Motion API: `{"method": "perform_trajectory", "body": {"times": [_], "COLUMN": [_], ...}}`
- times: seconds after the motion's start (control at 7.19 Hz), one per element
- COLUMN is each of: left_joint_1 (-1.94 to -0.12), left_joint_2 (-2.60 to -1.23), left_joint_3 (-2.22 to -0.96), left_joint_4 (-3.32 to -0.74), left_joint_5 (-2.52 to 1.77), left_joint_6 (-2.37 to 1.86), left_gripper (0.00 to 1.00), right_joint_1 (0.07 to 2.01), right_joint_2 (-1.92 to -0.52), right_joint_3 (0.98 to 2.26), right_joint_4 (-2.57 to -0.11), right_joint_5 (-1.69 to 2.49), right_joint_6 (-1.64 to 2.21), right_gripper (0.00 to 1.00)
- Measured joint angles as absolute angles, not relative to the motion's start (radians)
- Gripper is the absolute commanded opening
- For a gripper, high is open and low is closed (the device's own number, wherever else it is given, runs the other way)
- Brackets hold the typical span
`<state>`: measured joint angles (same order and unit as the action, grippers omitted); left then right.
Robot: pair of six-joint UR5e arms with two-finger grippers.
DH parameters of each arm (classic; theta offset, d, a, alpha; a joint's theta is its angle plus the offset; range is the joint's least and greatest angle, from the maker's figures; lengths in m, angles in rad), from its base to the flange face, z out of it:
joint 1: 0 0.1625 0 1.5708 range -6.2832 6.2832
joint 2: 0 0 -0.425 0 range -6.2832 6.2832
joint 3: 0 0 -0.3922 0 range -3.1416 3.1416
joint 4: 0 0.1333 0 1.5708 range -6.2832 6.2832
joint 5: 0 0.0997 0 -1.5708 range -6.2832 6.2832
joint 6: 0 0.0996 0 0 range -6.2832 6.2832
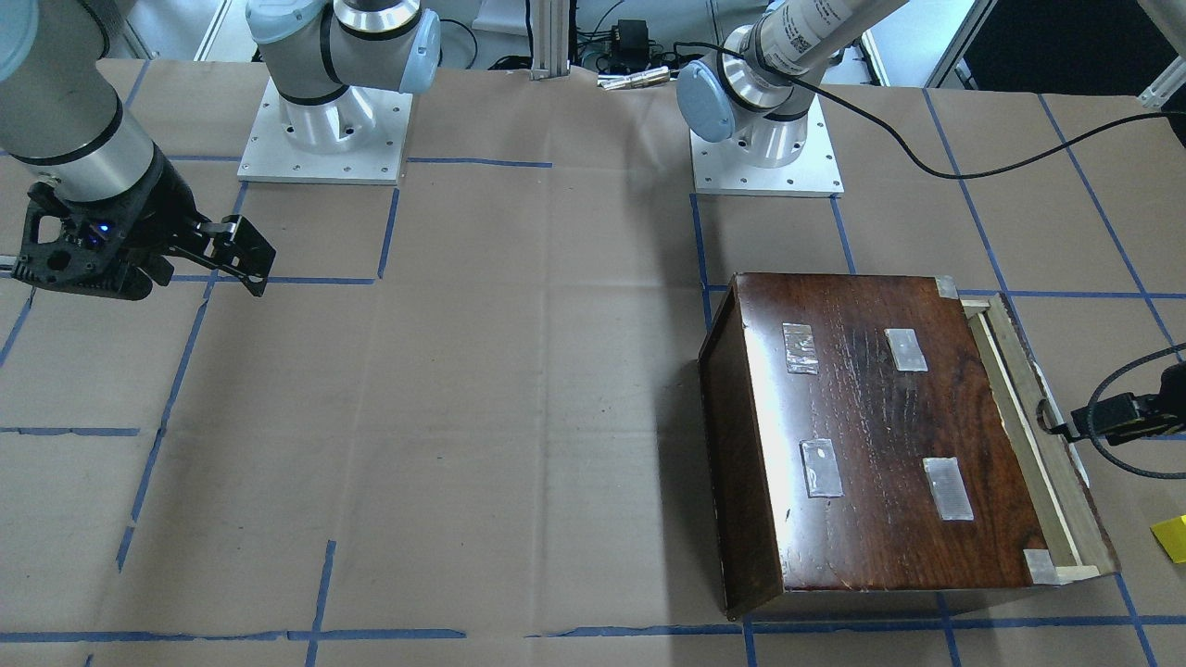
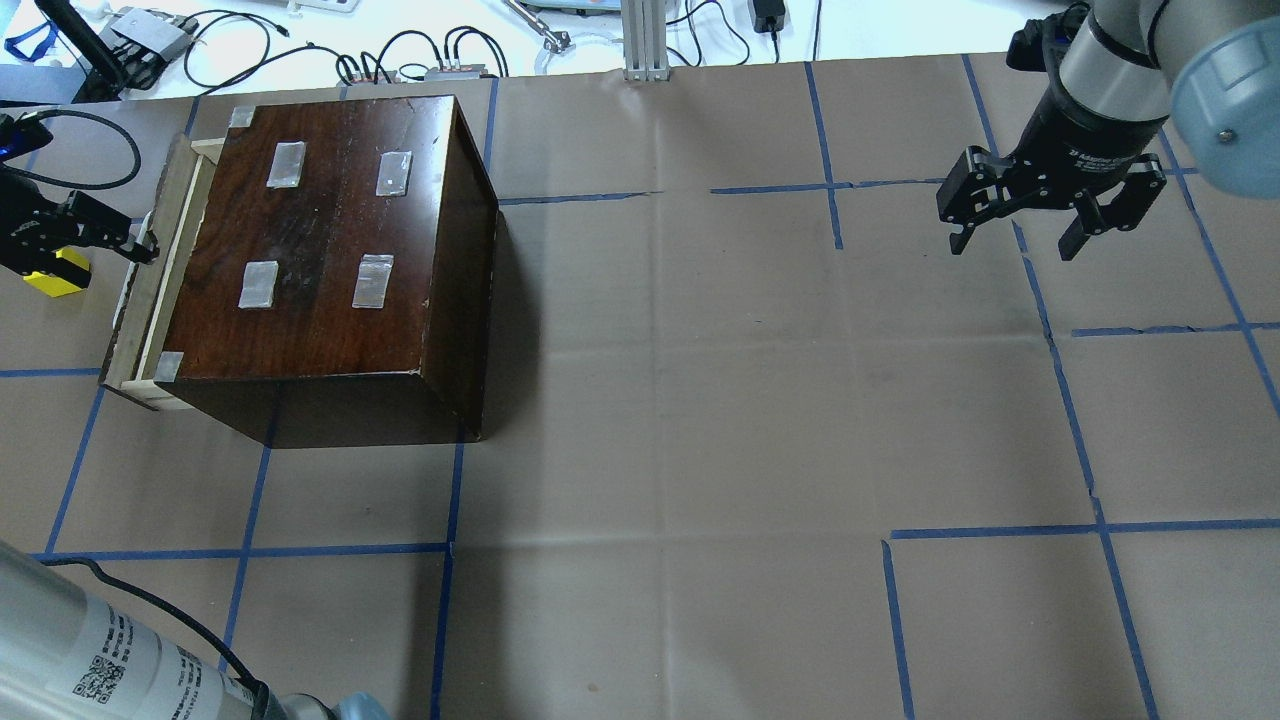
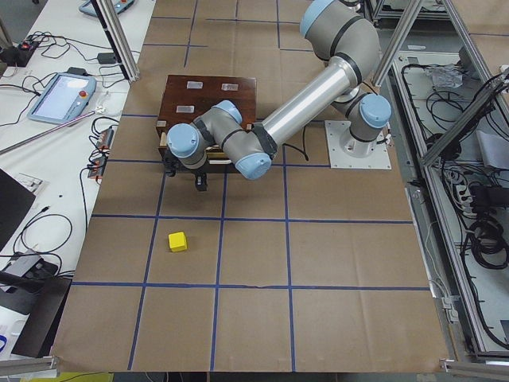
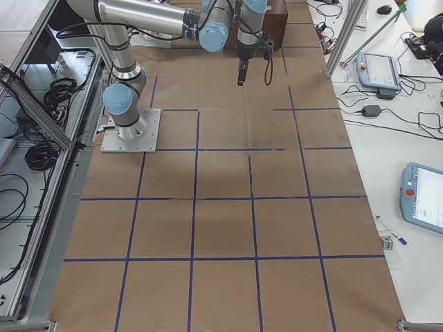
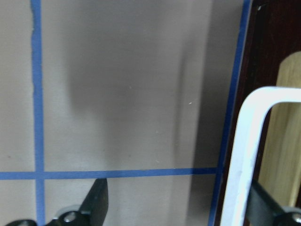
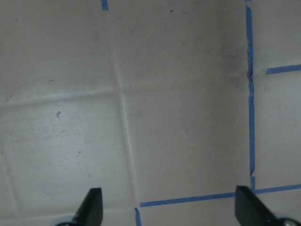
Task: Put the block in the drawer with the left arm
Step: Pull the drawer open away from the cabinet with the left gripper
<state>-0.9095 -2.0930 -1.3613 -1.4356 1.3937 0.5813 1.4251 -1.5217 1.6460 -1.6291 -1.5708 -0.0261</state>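
Nearest in the left-end view, saw block [image 3: 177, 241] alone on the brown paper [image 3: 254, 255], well apart from cabinet [image 2: 330, 250] and outside drawer [image 2: 150, 290]. Beyond it, found left gripper [image 5: 178, 202] low at the drawer front, jaws spread wide and gripping nothing, pale handle [image 5: 249, 141] between the fingers and close to one of them. Noted drawer out by only a narrow strip past the cabinet's taped top. Farthest, saw right gripper [image 2: 1012, 248] likewise open and empty, hanging over the paper, well apart from cabinet.
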Motion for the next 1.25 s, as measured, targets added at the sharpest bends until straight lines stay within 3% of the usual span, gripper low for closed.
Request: {"method": "perform_trajectory", "body": {"times": [1.25], "left_joint_1": [-0.867], "left_joint_2": [-2.105], "left_joint_3": [-1.330], "left_joint_4": [-1.433], "left_joint_5": [1.467], "left_joint_6": [0.623], "left_gripper": [0.94], "right_joint_1": [1.425], "right_joint_2": [-1.521], "right_joint_3": [1.646], "right_joint_4": [-1.629], "right_joint_5": [-1.571], "right_joint_6": [-0.025], "right_gripper": [1.00]}}
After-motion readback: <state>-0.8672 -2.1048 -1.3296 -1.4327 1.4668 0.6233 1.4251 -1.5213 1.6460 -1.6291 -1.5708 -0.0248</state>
